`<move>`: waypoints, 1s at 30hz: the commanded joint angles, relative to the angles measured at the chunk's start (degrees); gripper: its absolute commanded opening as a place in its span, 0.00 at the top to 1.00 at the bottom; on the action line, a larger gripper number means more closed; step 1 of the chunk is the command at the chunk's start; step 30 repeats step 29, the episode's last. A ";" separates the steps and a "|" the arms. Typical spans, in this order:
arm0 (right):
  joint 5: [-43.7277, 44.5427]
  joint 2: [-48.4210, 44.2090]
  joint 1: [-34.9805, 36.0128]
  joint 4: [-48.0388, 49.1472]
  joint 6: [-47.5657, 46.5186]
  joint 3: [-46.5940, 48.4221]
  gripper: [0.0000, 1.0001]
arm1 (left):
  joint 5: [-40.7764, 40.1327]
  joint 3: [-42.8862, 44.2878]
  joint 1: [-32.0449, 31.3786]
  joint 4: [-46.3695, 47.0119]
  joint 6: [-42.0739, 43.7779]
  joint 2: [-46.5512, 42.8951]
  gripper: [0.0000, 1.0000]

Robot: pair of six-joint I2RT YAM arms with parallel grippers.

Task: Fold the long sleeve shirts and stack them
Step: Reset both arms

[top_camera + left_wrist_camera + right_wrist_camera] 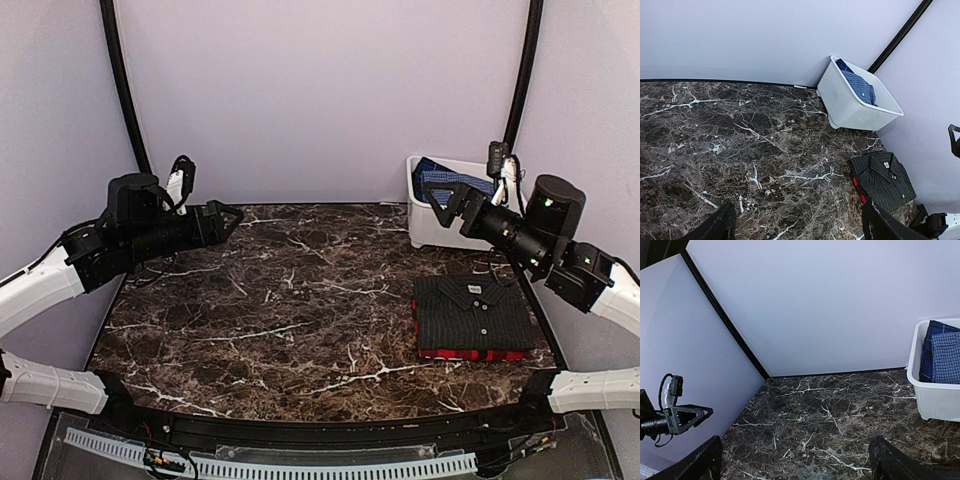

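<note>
The charcoal pinstripe shirt (470, 312) lies folded, collar to the back, on the right side of the table. It rests on top of the folded red-and-black plaid shirt (470, 354), of which only a red edge shows. The stack also shows in the left wrist view, the charcoal shirt (886, 179) over the plaid edge (858, 186). My left gripper (232, 215) hangs open and empty above the table's back left; its fingers (715, 227) stand wide apart. My right gripper (443, 207) hangs open and empty above the back right, near the bin; its fingers (897, 462) stand wide apart.
A white bin (432, 225) stands at the back right corner with blue checked cloth (447, 180) in it; it also shows in the left wrist view (845, 107) and the right wrist view (935, 402). Walls close the table on three sides.
</note>
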 commanded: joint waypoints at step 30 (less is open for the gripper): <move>0.04 0.59 0.38 2.31 -0.59 -0.60 0.01 | 0.29 -0.41 0.29 1.46 0.62 -0.59 0.15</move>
